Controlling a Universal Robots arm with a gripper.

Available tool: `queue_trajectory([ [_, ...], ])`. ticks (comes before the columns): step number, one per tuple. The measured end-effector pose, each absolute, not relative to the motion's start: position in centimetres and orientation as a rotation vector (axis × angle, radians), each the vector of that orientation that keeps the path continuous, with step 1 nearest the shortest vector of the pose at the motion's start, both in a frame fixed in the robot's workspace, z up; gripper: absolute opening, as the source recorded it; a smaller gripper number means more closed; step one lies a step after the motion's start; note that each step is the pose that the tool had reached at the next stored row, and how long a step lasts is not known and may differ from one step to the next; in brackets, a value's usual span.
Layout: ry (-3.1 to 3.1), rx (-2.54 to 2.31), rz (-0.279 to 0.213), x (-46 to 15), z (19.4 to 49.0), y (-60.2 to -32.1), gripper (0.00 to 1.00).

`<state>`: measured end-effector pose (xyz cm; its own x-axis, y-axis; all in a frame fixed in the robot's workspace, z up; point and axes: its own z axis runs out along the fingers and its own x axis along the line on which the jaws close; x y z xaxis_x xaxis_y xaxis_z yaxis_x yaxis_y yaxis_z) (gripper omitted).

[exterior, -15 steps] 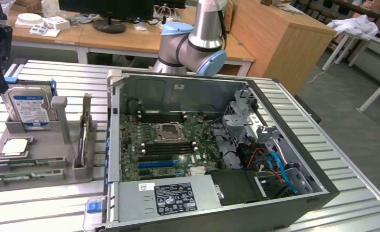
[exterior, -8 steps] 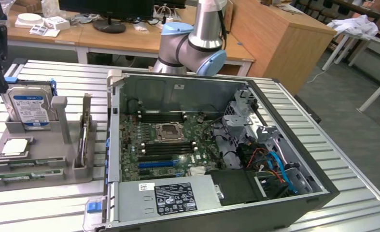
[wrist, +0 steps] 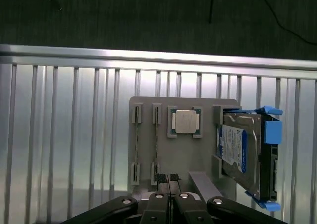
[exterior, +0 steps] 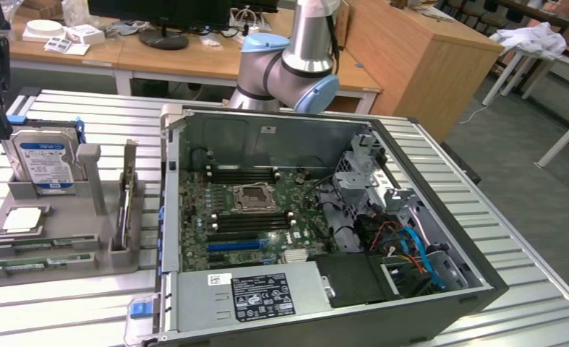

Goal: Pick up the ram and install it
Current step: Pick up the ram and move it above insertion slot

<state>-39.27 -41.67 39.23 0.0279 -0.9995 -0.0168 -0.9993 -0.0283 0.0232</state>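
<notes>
End effector, closed, hovers over tray holding ram.

Ribbed bare-metal tabletop gleams beneath the matt black pincer; just beyond its tips, a dull grey plastic tray carries a brushed-silver processor and a glossy blue-labelled hard drive.

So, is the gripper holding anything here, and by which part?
Nothing: the gripper is shut and empty, over the tray where the ram sits slotted.
</notes>
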Motion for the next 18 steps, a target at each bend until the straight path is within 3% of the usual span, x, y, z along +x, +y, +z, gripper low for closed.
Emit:
queue_trajectory([
  [18, -2.186, 2.249, -0.044, -39.27, 38.29, -41.67, 0.11],
])
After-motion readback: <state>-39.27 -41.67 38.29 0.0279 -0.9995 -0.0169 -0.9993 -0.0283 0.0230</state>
